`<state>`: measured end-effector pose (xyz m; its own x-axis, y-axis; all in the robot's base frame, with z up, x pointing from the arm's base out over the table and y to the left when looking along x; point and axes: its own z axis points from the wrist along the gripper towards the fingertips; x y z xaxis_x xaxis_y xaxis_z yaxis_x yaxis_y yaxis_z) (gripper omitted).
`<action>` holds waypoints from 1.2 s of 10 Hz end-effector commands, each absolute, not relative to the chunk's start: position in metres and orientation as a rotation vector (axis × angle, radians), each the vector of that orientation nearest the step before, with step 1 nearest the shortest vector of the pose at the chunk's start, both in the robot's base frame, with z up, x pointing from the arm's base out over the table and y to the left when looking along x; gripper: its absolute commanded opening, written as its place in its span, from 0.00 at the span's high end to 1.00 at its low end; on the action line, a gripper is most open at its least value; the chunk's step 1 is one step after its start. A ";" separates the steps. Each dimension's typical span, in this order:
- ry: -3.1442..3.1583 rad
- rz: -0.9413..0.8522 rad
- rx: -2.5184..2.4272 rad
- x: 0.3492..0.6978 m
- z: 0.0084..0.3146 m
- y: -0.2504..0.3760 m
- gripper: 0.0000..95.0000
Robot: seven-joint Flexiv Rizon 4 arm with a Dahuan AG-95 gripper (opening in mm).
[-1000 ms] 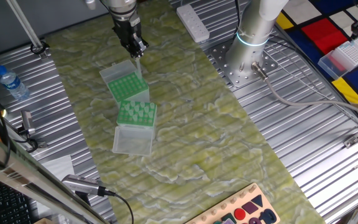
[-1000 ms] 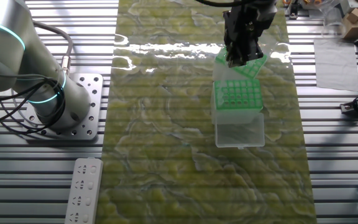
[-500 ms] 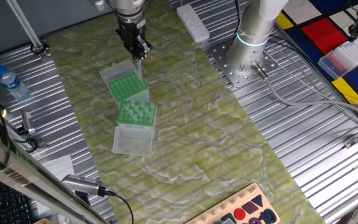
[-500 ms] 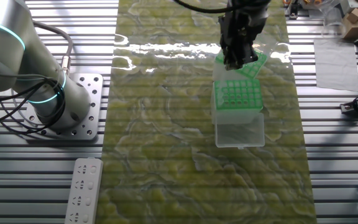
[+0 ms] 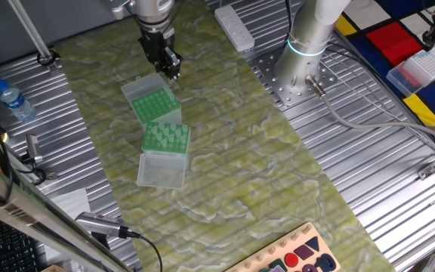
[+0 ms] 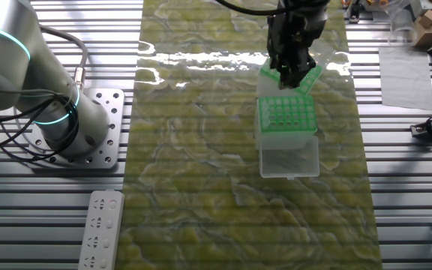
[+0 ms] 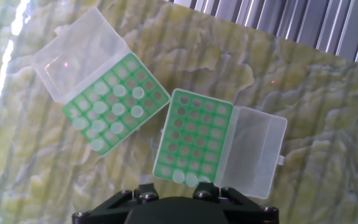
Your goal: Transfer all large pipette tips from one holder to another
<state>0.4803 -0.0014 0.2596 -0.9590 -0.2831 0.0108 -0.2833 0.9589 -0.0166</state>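
Gripper (image 5: 171, 69) has edged lower, and the pale tip hanging beneath it a moment ago no longer shows; its grip I cannot tell; large pipette tips (image 7: 114, 102) fill less than half of the 10 o'clock rack (image 7: 143, 74), few in the other rack (image 7: 194, 140); much remains.

Hand view: the gripper (image 7: 176, 208) is cut off by the lower edge, its fingertips out of frame, so the jaw spacing cannot be read. Other fixed view: the gripper (image 6: 295, 67) hides part of the far tip rack (image 6: 307, 76). One fixed view: individual large pipette tips (image 5: 165, 136) are too small to count; the bottle (image 5: 13, 100) label is illegible.
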 end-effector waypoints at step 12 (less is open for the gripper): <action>-3.117 0.002 0.468 0.556 0.190 0.102 0.80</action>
